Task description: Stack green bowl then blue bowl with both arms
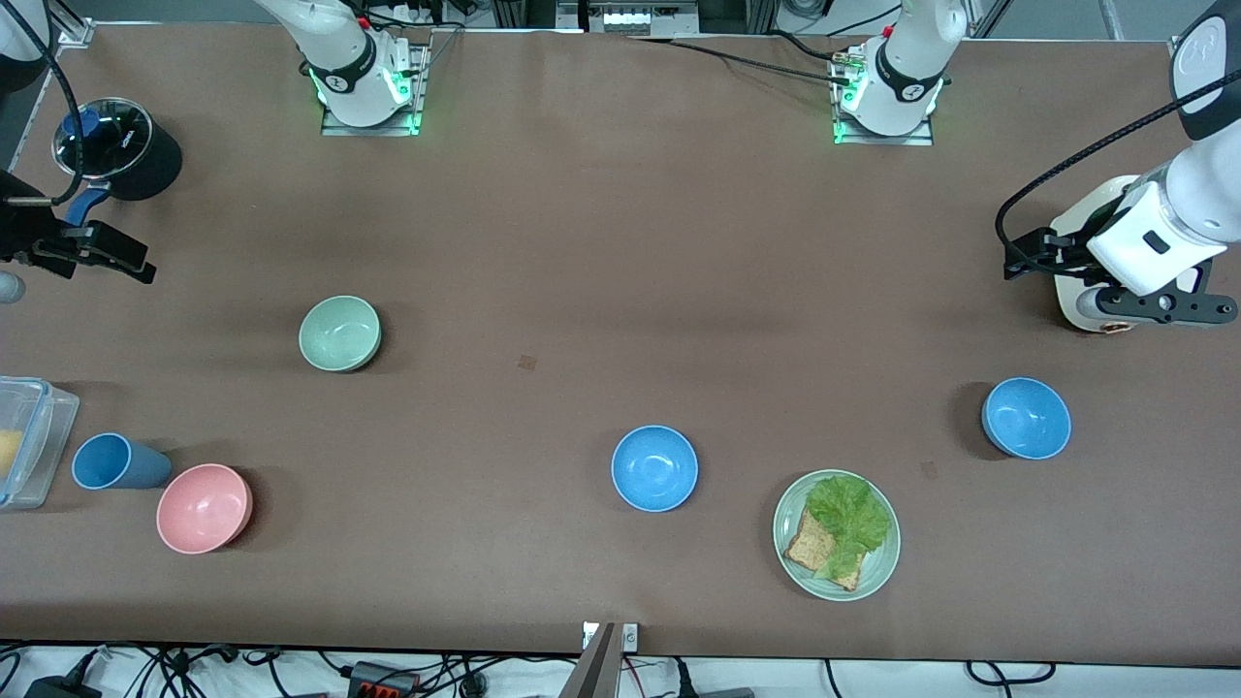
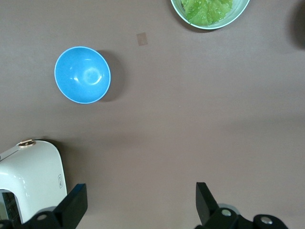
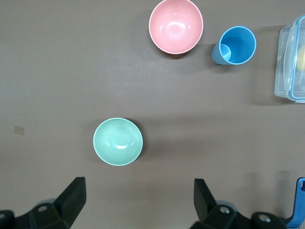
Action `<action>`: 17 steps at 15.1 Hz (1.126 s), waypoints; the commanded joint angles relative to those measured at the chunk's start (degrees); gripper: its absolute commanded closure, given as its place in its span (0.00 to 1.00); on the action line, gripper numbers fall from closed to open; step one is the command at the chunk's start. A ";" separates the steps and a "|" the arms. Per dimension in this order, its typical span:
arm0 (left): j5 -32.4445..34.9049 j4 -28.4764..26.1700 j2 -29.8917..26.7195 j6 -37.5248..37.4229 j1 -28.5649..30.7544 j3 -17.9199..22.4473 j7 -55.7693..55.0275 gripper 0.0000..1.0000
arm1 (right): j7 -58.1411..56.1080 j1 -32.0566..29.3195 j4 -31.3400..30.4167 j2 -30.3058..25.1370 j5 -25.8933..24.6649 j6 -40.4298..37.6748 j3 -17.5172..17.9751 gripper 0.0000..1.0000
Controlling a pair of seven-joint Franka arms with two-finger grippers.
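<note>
You have a wide brown matte tabletop (image 1: 601,242) filling the front view, with both white arms drawn back to its ends. The left arm's tool (image 2: 141,202) hangs at the right edge of that view over a white appliance (image 1: 1086,281); its wrist view shows the black fingers (image 2: 74,205) spread wide with nothing between them. The right arm's tool (image 3: 139,200) sits at the left edge, near a black pot with a glass lid (image 1: 121,147), and its fingers (image 3: 71,198) also stand wide apart and empty.

At the lower left edge a clear plastic lidded box (image 1: 27,441) holds something yellow. Lower right of centre, a flat pale-green plate (image 1: 877,567) carries a lettuce leaf (image 1: 846,519) lying over a slice of brown bread (image 1: 810,548). Beside the box stands a tall narrow blue cup (image 1: 114,462), and just beside that a round pink bowl (image 1: 203,507); both look empty.

The small round sage-green bowl (image 1: 339,333) sits left of centre, upright, plain and empty, with open tabletop all around it. One small bright-blue bowl (image 1: 654,467) rests low in the middle of the frame, near the plate but apart from it. The other bright-blue bowl (image 1: 1026,418) lies toward the right, below the appliance. Both are upright and empty, and nothing stands between them and the left arm.
</note>
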 commanded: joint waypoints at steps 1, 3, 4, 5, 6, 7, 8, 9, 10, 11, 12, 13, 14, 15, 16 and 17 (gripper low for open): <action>0.76 0.93 0.51 -0.33 0.28 -0.23 1.06 0.00 | 0.06 -0.03 -1.82 -1.81 -0.91 0.23 0.35 0.00; 0.76 1.10 0.68 -0.68 0.19 -0.23 1.06 0.00 | 0.06 -0.12 -1.82 -1.81 -0.91 -0.30 0.35 0.00; 0.76 1.10 0.77 -0.77 0.28 -0.23 1.15 0.00 | 0.06 -0.12 -1.74 -1.81 -0.91 -0.39 0.35 0.00; 0.76 1.10 1.12 -0.77 0.45 -0.23 1.15 0.00 | 0.15 -0.12 -1.74 -1.81 -0.91 -0.57 0.35 0.00; 0.76 1.19 1.39 -0.60 0.54 -0.15 1.32 0.00 | 0.15 -0.12 -1.48 -1.55 -0.91 -1.01 0.35 0.00; 1.11 1.19 1.65 -0.16 0.46 -0.14 1.41 0.00 | 0.15 -0.12 -1.30 -1.38 -0.56 -0.92 0.26 0.00; 1.46 1.19 2.70 0.45 0.37 0.03 1.33 0.00 | 0.24 -0.12 -1.30 -1.11 -0.47 -0.92 0.26 0.00; 1.63 1.10 4.45 2.11 0.80 0.47 1.33 0.00 | 0.24 -0.12 -1.30 -0.68 -0.30 -0.92 0.26 0.00; 1.46 1.19 6.29 3.87 1.42 0.56 0.98 0.00 | 0.15 -0.12 -1.30 0.20 -0.38 -0.83 0.35 0.00; 1.55 1.19 8.40 7.02 1.95 0.65 0.71 0.00 | 0.15 0.14 -1.30 1.51 -0.47 -0.31 0.35 0.00; 1.55 1.19 10.07 10.01 3.08 0.73 1.41 0.00 | 0.24 0.58 -1.30 3.18 -0.47 0.22 0.35 0.00; 1.46 1.19 11.57 11.95 5.01 0.65 1.50 0.00 | 0.24 0.84 -1.38 4.94 -0.39 1.61 0.35 0.00; 1.90 1.37 13.93 13.54 5.37 0.65 1.50 0.00 | 0.24 1.11 -1.65 6.52 -0.30 2.58 0.35 0.00; 1.90 1.72 15.61 14.77 5.81 0.73 1.50 0.00 | 0.41 1.54 -1.65 8.54 -0.21 3.46 0.35 0.00; 2.51 1.89 17.71 16.09 6.08 0.73 1.59 0.00 | 0.67 1.72 -1.74 10.82 -0.21 4.43 0.35 0.00; 3.39 1.98 19.56 17.85 7.04 0.73 1.59 0.00 | 0.94 1.81 -2.00 13.10 -0.21 5.66 0.35 0.00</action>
